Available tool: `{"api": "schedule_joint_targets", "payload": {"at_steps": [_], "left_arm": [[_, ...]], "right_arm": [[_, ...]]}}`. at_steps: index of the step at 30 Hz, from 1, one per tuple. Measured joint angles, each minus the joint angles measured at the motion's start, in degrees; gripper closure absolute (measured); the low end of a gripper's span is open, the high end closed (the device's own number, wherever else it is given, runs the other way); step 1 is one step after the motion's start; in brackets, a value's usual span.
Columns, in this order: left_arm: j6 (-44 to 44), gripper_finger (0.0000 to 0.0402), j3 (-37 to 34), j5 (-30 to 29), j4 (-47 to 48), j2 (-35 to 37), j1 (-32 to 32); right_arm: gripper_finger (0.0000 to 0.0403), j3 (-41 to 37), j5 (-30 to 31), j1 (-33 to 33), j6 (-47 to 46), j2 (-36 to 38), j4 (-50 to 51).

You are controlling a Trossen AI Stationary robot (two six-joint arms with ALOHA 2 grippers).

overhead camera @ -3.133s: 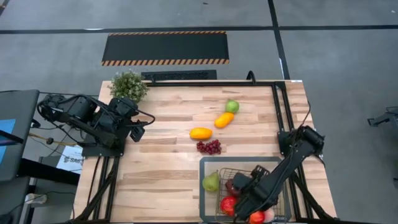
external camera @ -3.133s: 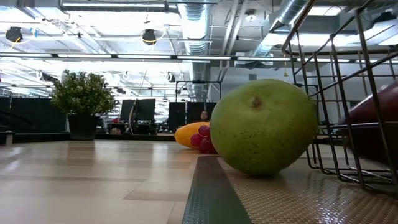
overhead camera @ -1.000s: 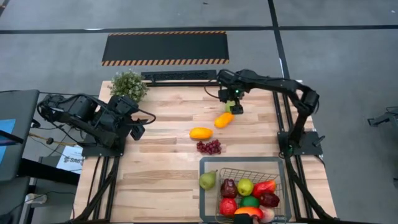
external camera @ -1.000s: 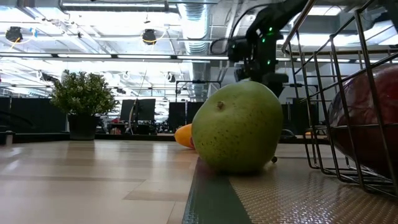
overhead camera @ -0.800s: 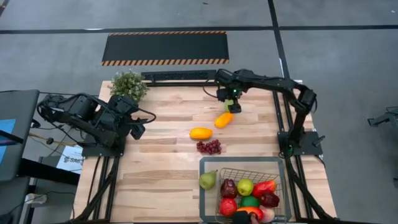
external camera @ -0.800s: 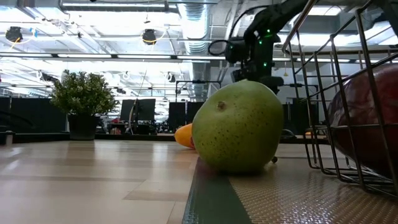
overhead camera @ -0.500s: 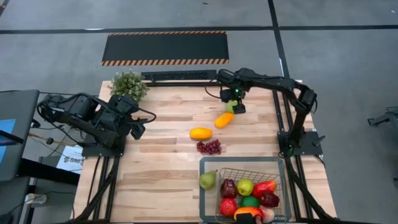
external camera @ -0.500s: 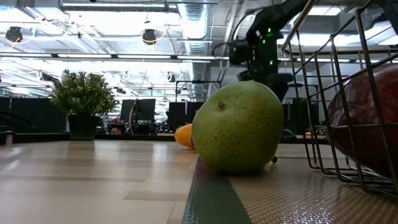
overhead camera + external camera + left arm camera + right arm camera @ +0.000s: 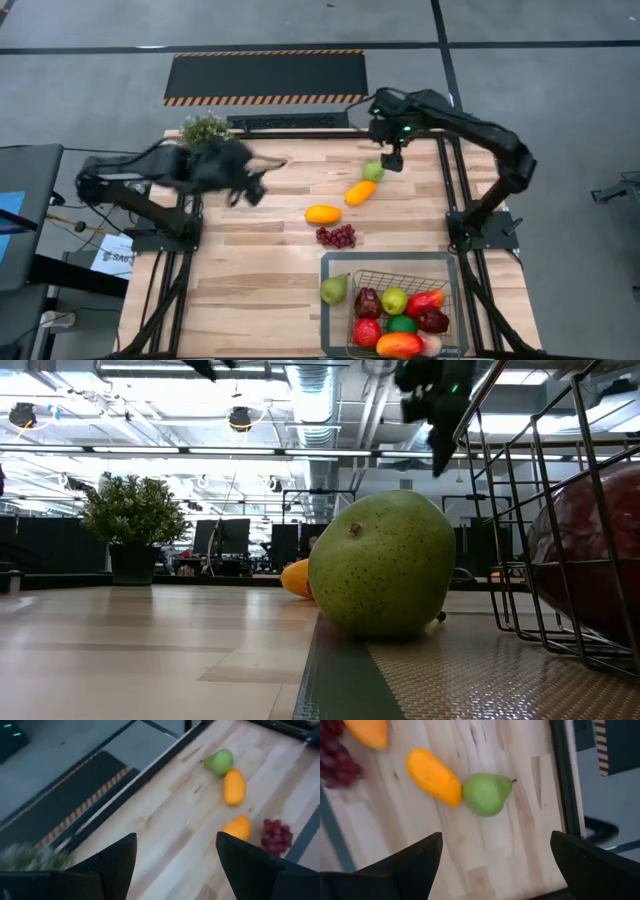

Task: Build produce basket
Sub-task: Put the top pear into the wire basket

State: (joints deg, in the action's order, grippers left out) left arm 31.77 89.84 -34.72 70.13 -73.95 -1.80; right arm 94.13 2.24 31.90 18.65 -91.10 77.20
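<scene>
The wire basket (image 9: 390, 259) sits at the table's near right and holds several red, green and orange fruits. A green pear (image 9: 335, 291) (image 9: 385, 565) lies on the basket's flat grey rim, outside the mesh. On the bare wood lie another green pear (image 9: 373, 171) (image 9: 486, 794), an orange fruit (image 9: 360, 192), a second orange fruit (image 9: 322, 214) and purple grapes (image 9: 337, 237). My right gripper (image 9: 392, 160) (image 9: 495, 855) hangs open well above the far green pear. My left gripper (image 9: 250, 188) (image 9: 175, 860) is open, in the air left of the loose fruits.
A potted plant (image 9: 205, 130) stands at the far left corner. Black frame rails run along the table's far edge (image 9: 300, 131) and right side (image 9: 452, 180). Bare wood lies between the plant and the loose fruits and in the near left part.
My right gripper has risen from down at the far green pear to well above it; the pear has stayed on the wood. My left arm has swung fast from its place at the table's left edge toward the middle, its gripper now over the wood.
</scene>
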Motion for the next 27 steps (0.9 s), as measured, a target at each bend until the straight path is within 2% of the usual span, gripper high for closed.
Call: {"api": "schedule_joint_targets", "payload": {"at_steps": [3,6,8,12,17,21,25,27], "left_arm": [[-12.9,0.0140,0.0,12.9,-12.7,-4.7,9.5],[-21.9,0.0140,0.0,25.7,-25.1,-10.5,18.0],[-24.9,0.0140,0.0,34.7,-33.2,-14.9,22.8],[-25.5,0.0140,0.0,52.0,-45.2,-25.0,29.5],[-23.5,0.0140,1.4,59.6,-54.3,-37.0,33.3],[-22.5,0.0140,5.8,64.1,-55.2,-44.8,34.3],[-21.2,0.0140,11.9,71.2,-55.7,-51.1,34.3],[-20.8,0.0142,15.0,72.2,-54.8,-52.8,33.9]], "right_arm": [[0.0014,0.0,-0.8,0.0,-5.9,5.0,2.7],[0.0014,0.0,-0.8,-0.1,-12.4,10.3,4.4],[0.0014,0.0,-0.9,-0.9,-17.1,13.4,4.6],[0.0014,0.0,-0.8,-3.3,-24.7,18.0,4.0],[0.0015,0.0,1.5,-7.0,-32.6,20.3,2.9],[0.0015,0.0,3.0,-10.0,-37.6,20.3,2.9],[0.0015,0.0,4.0,-13.4,-42.0,19.5,3.0],[0.0015,0.0,4.4,-14.8,-43.4,19.1,3.0]]}}
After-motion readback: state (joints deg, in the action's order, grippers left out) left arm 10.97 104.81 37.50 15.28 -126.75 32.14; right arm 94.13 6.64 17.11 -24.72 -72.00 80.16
